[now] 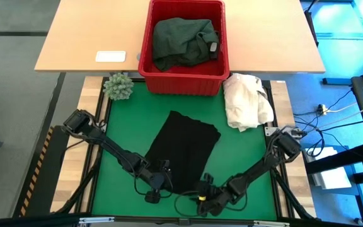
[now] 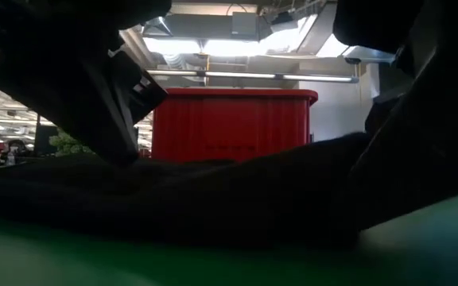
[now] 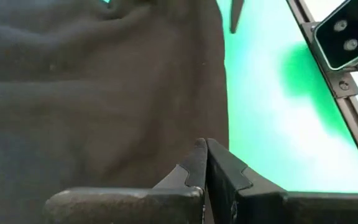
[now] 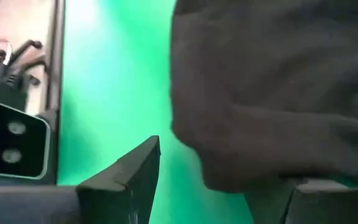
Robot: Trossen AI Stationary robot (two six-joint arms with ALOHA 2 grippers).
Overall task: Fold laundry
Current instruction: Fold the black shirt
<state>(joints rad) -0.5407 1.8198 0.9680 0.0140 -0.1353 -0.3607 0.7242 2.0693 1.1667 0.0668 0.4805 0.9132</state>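
Black garment (image 1: 184, 150) lies flat mid-mat, stopping short of the mat's near edge. Left gripper (image 3: 205, 163) pinched closed on its near hem; right gripper (image 4: 219, 180) spread wide around the hem.

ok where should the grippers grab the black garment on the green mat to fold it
Probably the two near corners of the black garment, from the robot's side: it lies flat, its near edge by the left gripper and right gripper.

black garment (image 1: 186, 150) | spread flat, slanted, on green mat || dark green garment (image 1: 183, 41) | crumpled in red basket
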